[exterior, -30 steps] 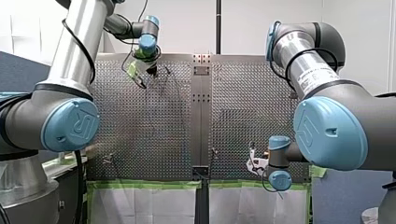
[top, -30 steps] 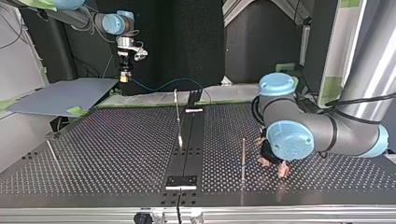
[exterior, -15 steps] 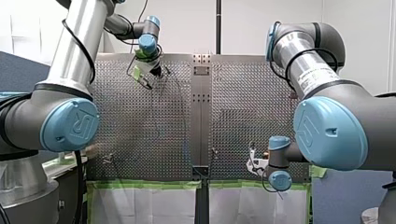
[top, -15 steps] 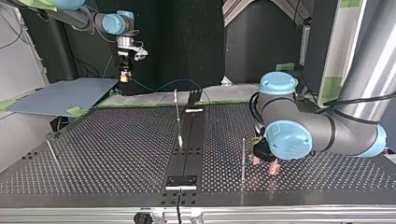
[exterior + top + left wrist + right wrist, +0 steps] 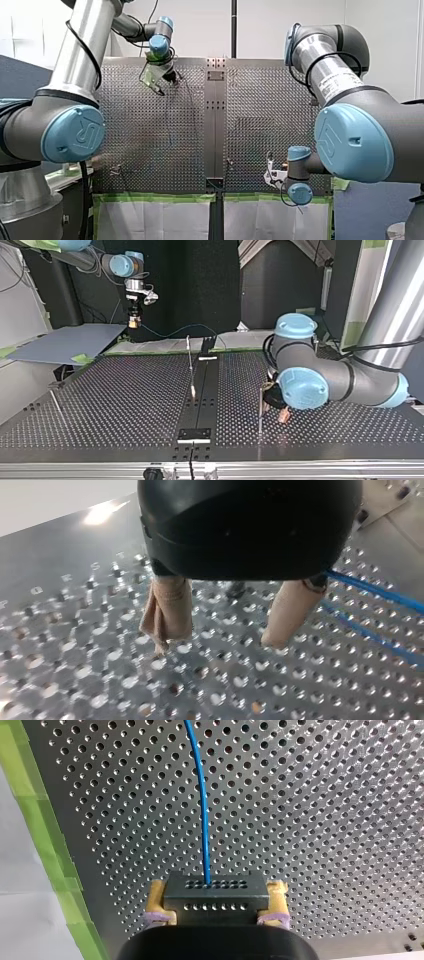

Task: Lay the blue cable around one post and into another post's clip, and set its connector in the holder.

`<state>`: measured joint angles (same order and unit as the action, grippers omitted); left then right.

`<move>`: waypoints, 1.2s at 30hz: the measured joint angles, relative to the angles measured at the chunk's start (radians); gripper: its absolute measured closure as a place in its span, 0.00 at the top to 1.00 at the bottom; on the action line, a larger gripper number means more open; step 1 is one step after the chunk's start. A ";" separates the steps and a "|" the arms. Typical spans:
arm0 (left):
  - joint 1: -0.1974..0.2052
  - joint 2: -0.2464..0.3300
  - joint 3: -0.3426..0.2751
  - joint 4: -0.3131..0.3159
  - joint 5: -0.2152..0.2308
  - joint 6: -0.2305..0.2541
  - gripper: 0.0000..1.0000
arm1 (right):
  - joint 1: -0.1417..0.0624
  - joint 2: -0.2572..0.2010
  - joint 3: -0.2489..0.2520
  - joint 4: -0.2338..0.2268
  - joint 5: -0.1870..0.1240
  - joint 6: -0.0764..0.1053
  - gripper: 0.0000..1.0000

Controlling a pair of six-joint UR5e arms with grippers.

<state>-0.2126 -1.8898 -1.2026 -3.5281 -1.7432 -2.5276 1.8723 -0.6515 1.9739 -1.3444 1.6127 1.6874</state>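
Observation:
My right gripper [image 5: 215, 917] is shut on the black connector [image 5: 215, 896], which sits between its yellow pads. The blue cable [image 5: 202, 805] runs straight out of the connector over the perforated plate. In the top view that gripper [image 5: 132, 322] hangs above the table's far edge, and the cable [image 5: 175, 331] sags from it toward the middle. My left gripper [image 5: 275, 411] is low over the table beside a thin post [image 5: 260, 407]. Its beige pads [image 5: 167, 611] stand open with nothing held, and the cable [image 5: 370, 587] passes beside one finger.
A taller post [image 5: 189, 357] stands on the centre strip, and a thin leaning post [image 5: 55, 404] rises near the top view's left edge. A small black plate [image 5: 195, 433] lies on the strip by the near edge. A grey board [image 5: 65, 342] rests at the far left.
My left gripper has moved toward the thin post, leftward in the top view and rightward in the front view. My right arm has held still with the connector.

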 joint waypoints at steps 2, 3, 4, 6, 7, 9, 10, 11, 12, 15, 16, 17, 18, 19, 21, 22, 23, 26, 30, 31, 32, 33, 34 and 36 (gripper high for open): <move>-0.003 0.000 0.000 -0.002 0.006 0.001 1.00 | 0.000 0.000 0.000 0.000 0.000 0.000 0.00; -0.004 0.000 0.000 -0.004 0.007 0.001 1.00 | 0.000 0.000 0.000 0.000 0.000 0.000 0.00; -0.005 0.001 0.000 -0.006 0.008 0.002 1.00 | 0.000 0.000 0.000 0.000 0.000 0.000 0.00; -0.006 0.001 -0.001 -0.015 0.009 0.004 1.00 | 0.000 0.000 0.000 0.000 0.000 0.000 0.00; -0.006 0.001 -0.001 -0.019 0.009 0.006 1.00 | 0.000 0.000 0.000 0.000 0.000 0.000 0.00; -0.007 0.003 -0.003 -0.026 0.007 0.008 1.00 | 0.000 0.000 0.001 -0.001 0.000 0.000 0.00; -0.007 0.006 -0.004 -0.027 0.005 0.008 1.00 | 0.000 0.000 0.000 -0.001 0.000 0.000 0.00; -0.007 0.009 -0.006 -0.028 0.001 0.009 1.00 | 0.000 0.000 0.000 -0.001 0.000 0.000 0.00; -0.007 0.013 -0.009 -0.029 -0.003 0.010 1.00 | 0.000 0.000 0.000 -0.001 0.000 0.000 0.00; -0.007 0.025 -0.018 -0.030 -0.009 0.012 1.00 | 0.000 0.000 0.000 -0.001 0.000 0.000 0.00; -0.007 0.028 -0.020 -0.030 -0.010 0.013 1.00 | 0.000 0.000 0.000 -0.001 0.000 0.000 0.00; -0.007 0.032 -0.022 -0.030 -0.011 0.015 1.00 | 0.000 0.000 0.000 -0.001 0.000 0.000 0.00; -0.007 0.034 -0.023 -0.031 -0.011 0.016 1.00 | 0.000 0.000 0.000 -0.001 0.000 0.000 0.00; -0.007 0.037 -0.024 -0.031 -0.012 0.017 1.00 | 0.000 0.000 0.000 -0.001 0.000 0.000 0.00; -0.008 0.044 -0.024 -0.031 -0.012 0.018 1.00 | 0.000 0.000 0.000 -0.001 0.000 0.000 0.00; -0.008 0.047 -0.024 -0.031 -0.012 0.019 1.00 | 0.000 0.000 0.000 0.000 0.000 0.000 0.00; -0.008 0.049 -0.025 -0.031 -0.012 0.019 1.00 | 0.000 0.000 0.000 0.000 0.000 -0.001 0.00; -0.008 0.055 -0.026 -0.032 -0.013 0.020 1.00 | 0.000 0.000 0.000 0.000 0.001 -0.001 0.00; -0.007 0.061 -0.044 -0.032 -0.015 0.025 1.00 | 0.000 0.000 0.000 0.000 0.001 -0.001 0.00; -0.006 0.063 -0.051 -0.032 -0.016 0.027 1.00 | 0.000 0.000 0.000 0.000 0.001 -0.001 0.00; -0.005 0.064 -0.061 -0.032 -0.016 0.029 1.00 | 0.000 0.000 0.000 0.000 0.001 -0.001 0.00; -0.004 0.065 -0.067 -0.032 -0.017 0.030 1.00 | 0.000 0.000 0.000 0.000 0.001 -0.001 0.00; -0.003 0.066 -0.071 -0.032 -0.019 0.032 1.00 | 0.000 0.000 0.000 0.000 0.001 -0.001 0.00; -0.004 0.068 -0.080 -0.032 -0.024 0.037 1.00 | 0.000 0.000 0.001 0.000 0.001 -0.001 0.00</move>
<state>-0.2170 -1.8219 -1.2821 -3.5600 -1.7668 -2.4904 1.8723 -0.6513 1.9745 -1.3440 1.6134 1.6862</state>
